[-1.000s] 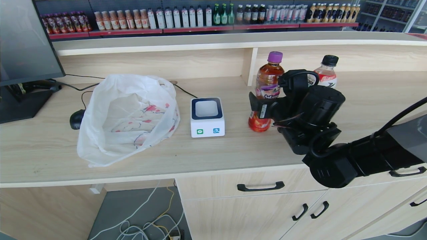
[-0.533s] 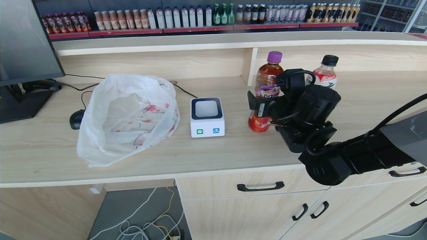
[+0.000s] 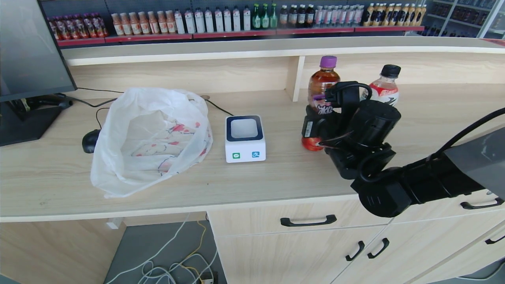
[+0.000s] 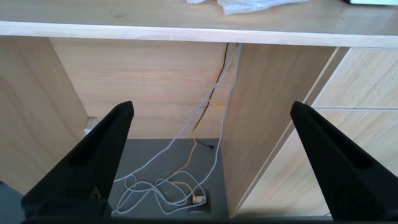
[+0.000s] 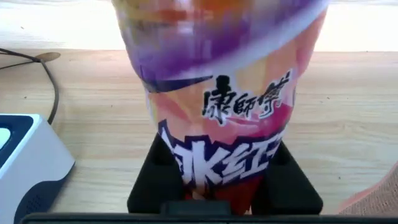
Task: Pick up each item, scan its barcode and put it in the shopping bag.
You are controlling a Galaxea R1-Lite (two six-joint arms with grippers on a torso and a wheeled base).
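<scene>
- Carrying everything, the bench [image 3: 276,173] has the shopping bag [image 3: 150,138] lying open at the robot's left.
- Left gripper [image 4: 211,109] hangs below the bench edge, fingers spread.
- Right gripper [image 3: 315,128] fingers pinch the upright tea bottle [image 3: 321,85] low on its body.
- Scanner [image 3: 245,138] stands leftward of the tea bottle, between it and the shopping bag.

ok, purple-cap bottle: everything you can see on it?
The purple-cap bottle is clear plastic holding amber drink, with a purple, pink and red label and reddish base. It is upright over the counter, right of the scanner, beside a black-capped bottle. The right gripper is shut on its lower body.
</scene>
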